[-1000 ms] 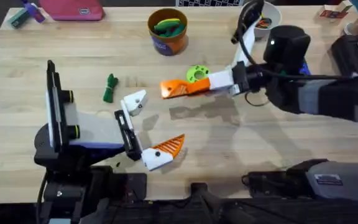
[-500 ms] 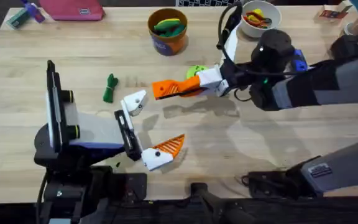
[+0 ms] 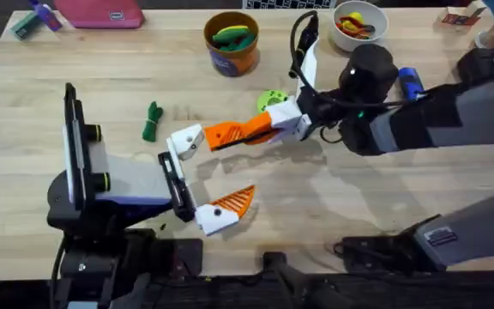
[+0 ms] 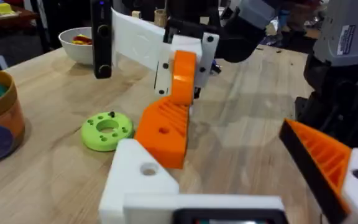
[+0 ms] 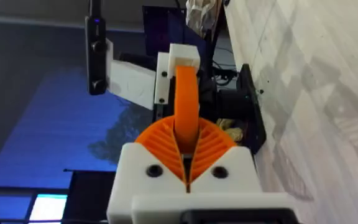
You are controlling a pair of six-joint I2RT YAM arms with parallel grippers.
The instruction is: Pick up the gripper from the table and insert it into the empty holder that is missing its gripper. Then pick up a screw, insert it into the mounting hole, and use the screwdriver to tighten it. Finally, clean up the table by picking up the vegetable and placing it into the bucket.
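Vegetable: dark green, lying on the table at the left, well apart from the bucket; cleanup not yet done.

Left pincer: released, fingers spread wide, holding nothing. One finger carries an orange ribbed pad; the other is bare white, so it looks like the part missing its piece.

Orange piece: off the table, clenched in the right pincer, its free end touching or just beside the bare white finger. Whether it is seated there cannot be told; insertion judged under way, not complete.

Bucket: at the far edge, holding a green-and-yellow toy item, not the vegetable.

Green disc: flat on the table just behind the right pincer, its central opening empty.

Right pincer: reached across the middle toward the left arm, shut on the orange piece.

Screwdriver: blue, lying beyond the right arm, unused.

Screw: none can be made out.

Status: first step partly done, with the piece lifted and presented. Left to do: seating, screw, tightening, vegetable into bucket.
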